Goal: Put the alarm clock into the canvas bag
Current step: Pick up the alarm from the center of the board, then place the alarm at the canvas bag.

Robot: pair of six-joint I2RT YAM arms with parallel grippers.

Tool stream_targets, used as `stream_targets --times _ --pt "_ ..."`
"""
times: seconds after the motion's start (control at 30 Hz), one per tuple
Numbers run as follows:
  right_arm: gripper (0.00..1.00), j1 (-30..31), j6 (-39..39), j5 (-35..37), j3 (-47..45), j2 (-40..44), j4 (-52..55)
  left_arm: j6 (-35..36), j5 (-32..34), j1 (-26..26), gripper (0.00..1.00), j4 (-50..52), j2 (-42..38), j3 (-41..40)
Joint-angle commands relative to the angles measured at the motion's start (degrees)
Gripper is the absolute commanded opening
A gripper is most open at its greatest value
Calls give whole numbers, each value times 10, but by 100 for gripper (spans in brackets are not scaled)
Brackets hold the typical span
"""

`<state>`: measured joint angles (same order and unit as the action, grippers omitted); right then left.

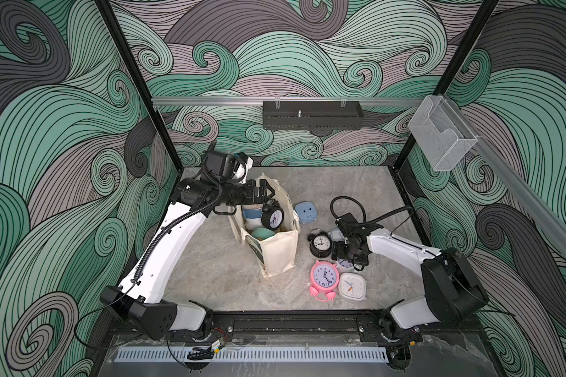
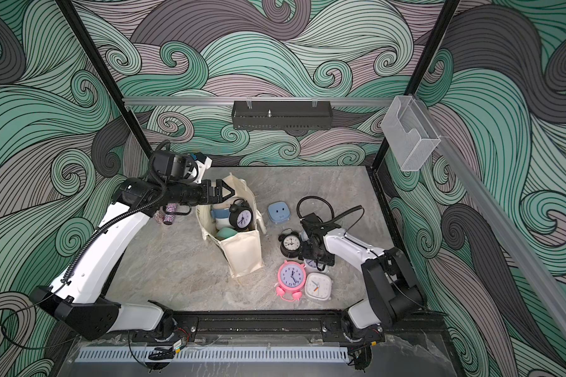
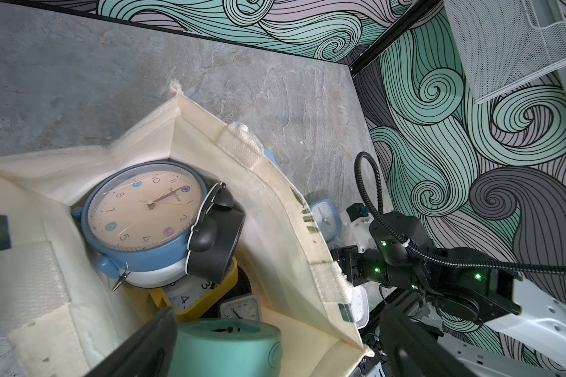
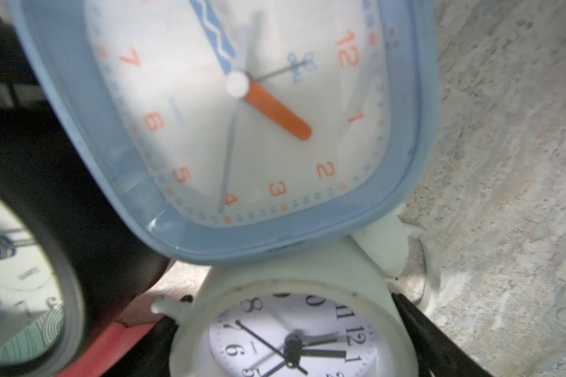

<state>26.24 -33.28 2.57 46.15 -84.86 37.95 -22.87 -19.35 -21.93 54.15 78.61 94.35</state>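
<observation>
The canvas bag stands upright and open in the middle of the tabletop. It is cream cloth with cream handles, and a dark green band shows on its left face. Inside it are a black twin-bell clock, a blue-rimmed round clock with a beige face, a yellow clock and a teal one. The left claw hangs spread over the bag's far left rim, pinching nothing. Right of the bag, the right claw points down over a white round alarm clock on the tabletop, which has a white casing, white face, black numerals and dark hands. The claw's fingers stand to either side of it; whether they touch it cannot be told. A pale blue square clock with orange numerals lies just beside it. A black bell clock sits to its left, with a pink clock and a white square clock nearer.
</observation>
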Motion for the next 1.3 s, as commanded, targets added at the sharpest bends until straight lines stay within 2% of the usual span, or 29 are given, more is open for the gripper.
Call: stream_targets --times 0.0,0.1,0.3,0.5,0.67,0.83,0.97,1.07,1.27 --pt "77 2 3 19 3 24 -6 -4 -12 -2 99 -9 -9 -2" --pt "71 1 13 35 22 57 7 -8 -34 -1 99 -19 -9 -1" --pt "70 -3 81 39 78 152 20 -23 -92 -2 99 -43 -11 -9" --pt "69 -2 192 -30 103 229 -124 -14 -125 -2 98 -50 2 0" --pt "67 3 284 -121 145 202 -238 9 -140 -3 96 -32 25 43" --pt "68 42 454 -162 157 181 -349 46 -147 -7 94 6 75 102" --pt "69 61 572 -198 217 146 -321 68 -138 -19 93 31 103 146" --pt "70 68 646 -241 225 142 -338 88 -118 -36 92 58 128 187" --pt "71 75 684 -268 258 125 -315 109 -101 -68 91 90 152 231"
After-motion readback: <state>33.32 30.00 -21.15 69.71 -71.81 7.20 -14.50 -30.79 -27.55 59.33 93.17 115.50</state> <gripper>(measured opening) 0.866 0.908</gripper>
